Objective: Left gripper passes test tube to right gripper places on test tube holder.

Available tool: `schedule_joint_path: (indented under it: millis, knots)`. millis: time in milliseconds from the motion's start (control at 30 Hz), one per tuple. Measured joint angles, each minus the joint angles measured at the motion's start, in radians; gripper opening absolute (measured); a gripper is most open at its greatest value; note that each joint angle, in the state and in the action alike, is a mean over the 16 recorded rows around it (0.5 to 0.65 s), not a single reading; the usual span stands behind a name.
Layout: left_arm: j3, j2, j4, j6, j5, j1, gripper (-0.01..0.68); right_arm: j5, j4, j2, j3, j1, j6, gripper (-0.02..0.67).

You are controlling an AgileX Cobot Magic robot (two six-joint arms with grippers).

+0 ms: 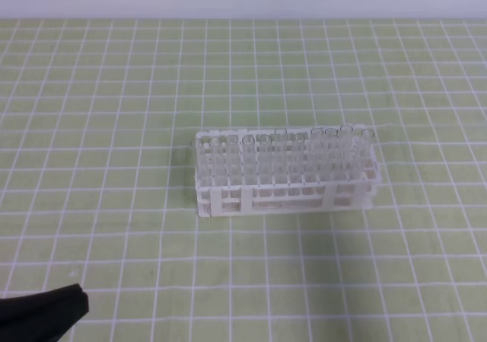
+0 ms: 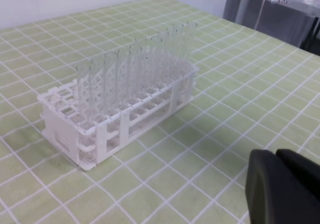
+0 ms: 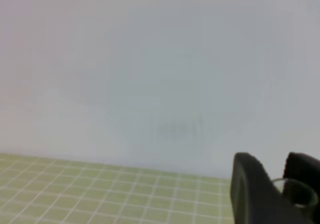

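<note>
Centrally in the high view, the white test tube holder [image 1: 285, 176] is seen standing on the green checked worktop [image 1: 114, 129], rows of clear tubes upright in it. At the lower right of the right wrist view, the right end effector [image 3: 272, 194] is seen gripping the test tube [image 3: 296, 193] between partly parted jaws. The left end effector [image 2: 276, 184] is shut and empty, at the lower right of its own view.

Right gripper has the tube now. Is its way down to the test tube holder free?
Probably yes. The right gripper is closed on the test tube, facing the wall, while the test tube holder stands alone on the mat. The left gripper, shut, sits low and clear of it.
</note>
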State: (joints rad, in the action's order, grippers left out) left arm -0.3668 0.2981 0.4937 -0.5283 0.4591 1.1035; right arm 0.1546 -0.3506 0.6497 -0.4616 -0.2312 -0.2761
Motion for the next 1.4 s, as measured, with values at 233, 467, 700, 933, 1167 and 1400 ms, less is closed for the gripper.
schedule_joint_path:
  millis: [233, 467, 700, 933, 1167, 1400]
  knots:
    - [0.0, 0.0, 0.0, 0.0, 0.0, 0.0, -0.003, 0.293, 0.183, 0.272, -0.017, -0.15, 0.13, 0.099]
    - [0.0, 0.002, 0.003, -0.001, -0.004, 0.0, -0.003, 0.449, 0.254, 0.519, -0.08, -0.23, 0.14, 0.099]
    - [0.0, 0.002, 0.003, -0.001, -0.005, 0.0, -0.002, 0.488, 0.269, 0.671, -0.156, -0.251, 0.141, 0.099]
    - [0.0, 0.0, 0.001, 0.0, -0.003, 0.0, -0.003, 0.524, 0.24, 0.751, -0.185, -0.253, 0.143, 0.099]
    - [0.0, 0.001, 0.002, 0.0, -0.003, 0.0, -0.003, 0.564, 0.205, 0.797, -0.186, -0.253, 0.142, 0.098]
    - [0.0, 0.002, 0.004, -0.001, -0.005, 0.0, -0.002, 0.583, 0.194, 0.822, -0.187, -0.252, 0.141, 0.098]
